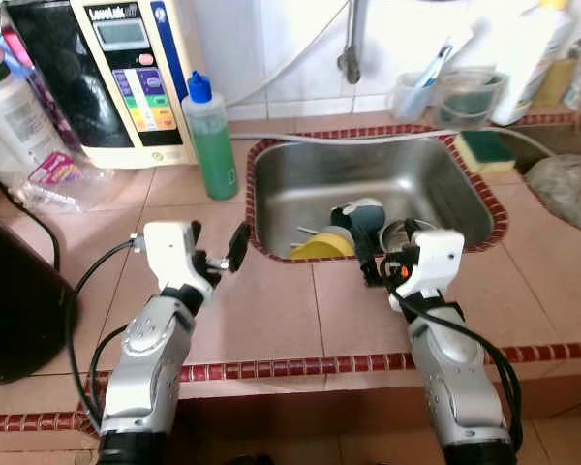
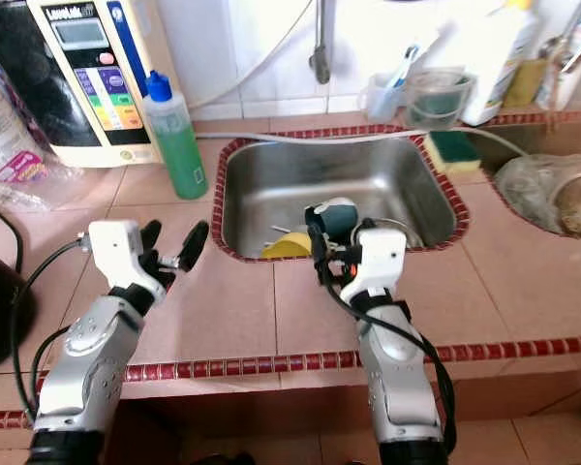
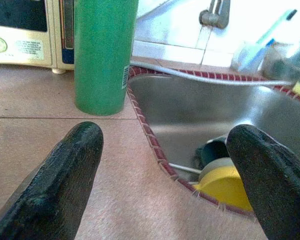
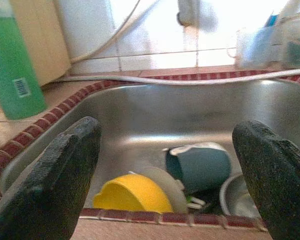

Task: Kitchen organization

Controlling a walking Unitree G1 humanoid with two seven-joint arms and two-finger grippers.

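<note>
Stainless steel forms the sink [image 1: 300, 179], which is set into a pink tiled counter [image 1: 271, 320] with a red mosaic rim. The dishes to be organised lie in the basin's near portion: a yellow bowl [image 1: 321, 246] tipped on its side at the front wall, a blue-grey mug [image 4: 200, 165] lying on its side just beside it at its 3 o'clock, and a metal bowl [image 4: 235, 192] touching the mug further toward 3 o'clock. A pale plate edge seems to stand between bowl and mug; I cannot tell more.

My left gripper [image 1: 223, 256] hovers over the counter at the sink's 9 o'clock, fingers spread wide, holding nothing. My right gripper [image 1: 370, 258] sits at the sink's 6 o'clock edge, just short of the dishes, fingers also spread wide and empty. This spacing appears chosen so that the right pair of fingers can straddle a dish rim on reaching in.

A green soap bottle [image 1: 210, 136] stands upright at the sink's 10 o'clock corner, with a water appliance [image 1: 131, 73] behind it. A sponge [image 1: 484, 147] lies at 2 o'clock, near clear cups holding a toothbrush [image 1: 436, 68].

Judgement: the task is at an early stage. The next move calls for moving the right gripper forward and down to the mug or the yellow bowl. Hazard: tilted, nested dishes may slip when gripped.
</note>
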